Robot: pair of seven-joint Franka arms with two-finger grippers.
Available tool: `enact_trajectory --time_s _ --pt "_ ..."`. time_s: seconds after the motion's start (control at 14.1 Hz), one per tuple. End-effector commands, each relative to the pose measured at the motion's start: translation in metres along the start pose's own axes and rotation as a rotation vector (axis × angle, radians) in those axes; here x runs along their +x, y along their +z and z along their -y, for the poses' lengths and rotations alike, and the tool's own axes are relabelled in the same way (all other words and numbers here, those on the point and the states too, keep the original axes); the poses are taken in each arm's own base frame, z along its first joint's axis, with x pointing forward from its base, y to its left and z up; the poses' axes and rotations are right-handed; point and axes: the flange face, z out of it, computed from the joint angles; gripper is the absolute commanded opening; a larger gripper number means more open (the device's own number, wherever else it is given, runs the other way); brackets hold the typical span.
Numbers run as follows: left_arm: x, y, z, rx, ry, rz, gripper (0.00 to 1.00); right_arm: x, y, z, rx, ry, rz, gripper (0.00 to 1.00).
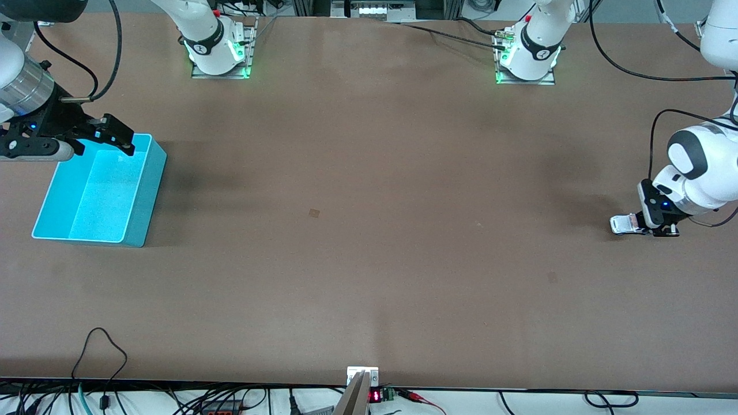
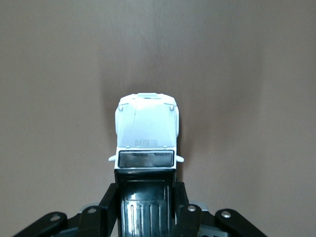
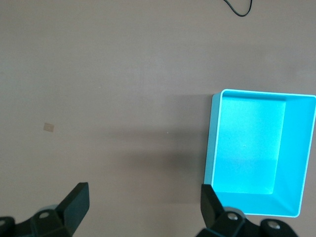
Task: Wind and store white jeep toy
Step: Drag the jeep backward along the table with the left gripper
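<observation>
At table edge: left gripper [image 1: 640, 223] clamps white jeep toy [image 1: 622, 225] | wheels apparently hidden

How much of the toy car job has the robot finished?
Done: the left pincer is shut on the tiny white jeep toy with a black roof, down at table level at the left arm's end. In hand: apparently the winding. Left: storing it; the cyan plastic bin looks empty, with the open right pincer waiting above it.
</observation>
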Motion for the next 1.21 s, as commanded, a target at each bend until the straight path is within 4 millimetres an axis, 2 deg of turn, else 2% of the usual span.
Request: enact_trajectory --time_s 0.0,0.14,0.43,0.5,0.57,0.64,0.71,0.85,0.99,1.14 --pt "-0.02 0.046 -0.023 -0.079 0.044 -0.024 0.23 -0.002 -0.004 0.002 -0.011 -0.002 -0.009 1.0" --pt "-0.029 0.05 -0.021 -0.077 0.073 -0.024 0.23 -0.002 -0.004 0.002 -0.011 -0.002 -0.009 1.0" --pt "-0.031 0.05 -0.02 -0.074 0.075 -0.023 0.27 -0.002 -0.004 0.002 -0.011 -0.002 -0.009 1.0" --pt "-0.031 0.049 -0.019 -0.071 0.089 -0.023 0.39 -0.002 -0.004 0.002 -0.011 -0.002 -0.009 1.0" --pt "-0.032 0.045 -0.018 -0.07 0.093 -0.024 0.99 -0.002 -0.004 0.002 -0.011 -0.002 -0.009 1.0" --pt "-0.026 0.04 -0.015 -0.083 0.097 -0.037 1.0 -0.002 -0.004 0.002 -0.011 -0.002 -0.009 1.0" --pt "-0.029 0.021 -0.003 -0.081 0.094 -0.033 1.0 -0.002 -0.004 0.002 -0.011 -0.002 -0.009 1.0" --pt "-0.019 -0.016 0.027 -0.117 0.108 -0.061 1.0 -0.002 -0.004 0.002 -0.011 -0.004 -0.009 1.0" --pt "-0.02 -0.05 0.046 -0.147 0.098 -0.065 1.0 -0.002 -0.004 0.002 -0.011 -0.002 -0.009 1.0" --pt "-0.003 -0.07 0.061 -0.188 0.067 -0.062 1.0 -0.002 -0.004 0.002 -0.011 -0.004 -0.01 1.0"
